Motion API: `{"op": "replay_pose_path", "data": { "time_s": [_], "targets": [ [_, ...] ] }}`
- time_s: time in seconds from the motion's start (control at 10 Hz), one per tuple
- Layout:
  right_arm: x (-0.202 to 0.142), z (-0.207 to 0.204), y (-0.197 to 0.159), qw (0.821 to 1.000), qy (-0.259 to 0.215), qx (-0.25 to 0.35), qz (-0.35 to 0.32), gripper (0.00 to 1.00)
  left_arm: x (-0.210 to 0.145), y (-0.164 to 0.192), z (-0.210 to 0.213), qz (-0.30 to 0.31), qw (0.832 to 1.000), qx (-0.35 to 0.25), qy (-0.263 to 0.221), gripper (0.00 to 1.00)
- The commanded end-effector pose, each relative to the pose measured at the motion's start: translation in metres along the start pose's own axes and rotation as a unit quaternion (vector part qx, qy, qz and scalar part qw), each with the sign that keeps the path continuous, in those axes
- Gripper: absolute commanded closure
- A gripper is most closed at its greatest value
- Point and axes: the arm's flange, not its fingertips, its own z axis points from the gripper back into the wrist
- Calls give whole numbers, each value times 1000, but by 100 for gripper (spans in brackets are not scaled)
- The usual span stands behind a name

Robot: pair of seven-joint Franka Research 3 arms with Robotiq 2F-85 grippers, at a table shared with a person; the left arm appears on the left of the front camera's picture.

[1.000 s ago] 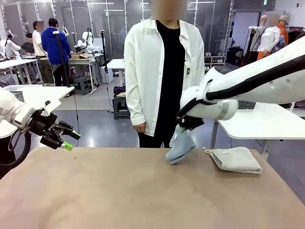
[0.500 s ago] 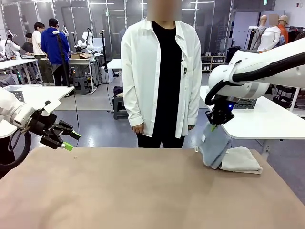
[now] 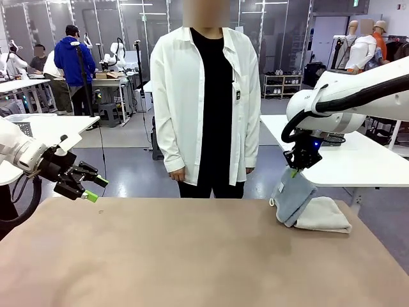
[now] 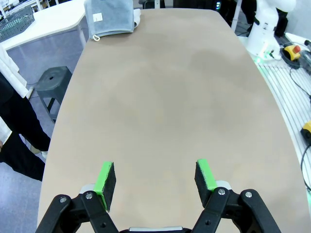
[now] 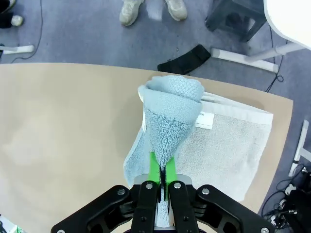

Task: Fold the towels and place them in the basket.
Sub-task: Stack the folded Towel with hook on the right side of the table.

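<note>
front view: the right gripper [image 3: 300, 161] hangs above the table's far right corner, pinched tight on the top of a folded grey-blue towel [image 3: 293, 199], whose lower end drapes against the cream-white towel [image 3: 325, 214] lying folded flat on the tan table [image 3: 192, 256]. the left gripper [image 3: 90, 188] hovers over the table's left edge, its green-padded fingers spread apart and holding nothing. a person in a white lab coat [image 3: 172, 96] stands at the far side, arms down.

left wrist view: the left gripper [image 4: 155, 177] looks along the bare tabletop [image 4: 160, 97], its two green pads [image 4: 103, 177] standing wide apart with nothing between them. at the far end of the table the grey-blue towel [image 4: 111, 16] hangs with its small white label and corner loop showing, a sliver of the cream-white towel [image 4: 137, 16] just beside it. a green mesh container [image 4: 16, 24] sits on a white side table at the upper left.

right wrist view: the right gripper [image 5: 161, 180] clamps its fingers together on a bunched fold of the grey-blue towel [image 5: 165, 126], which hangs below it over the left edge of the cream-white towel [image 5: 223, 145], spread flat at the table's corner.
</note>
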Motion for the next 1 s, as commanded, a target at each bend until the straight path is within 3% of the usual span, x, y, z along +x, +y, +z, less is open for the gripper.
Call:
{"op": "replay_pose_path", "data": {
  "time_s": [0.0, 0.2, 0.3, 0.9],
  "targets": [
    [-4, 5, 2, 1000, 1, 0, 2, 95, 1, 0, 1, -5, 1000, 1, 0, 17],
    [0, 1, 1, 1000, 1, 0, 0, 95, 1, 0, 1, -5, 1000, 1, 0, 17],
    [6, -4, 0, 998, 54, 34, 17, 95, 1, 0, 1, -5, 1000, 1, 0, 17],
    [31, -11, -85, 993, 64, 99, 13, 95, 1, 0, 1, -5, 1000, 1, 0, 17]
  ]
}}
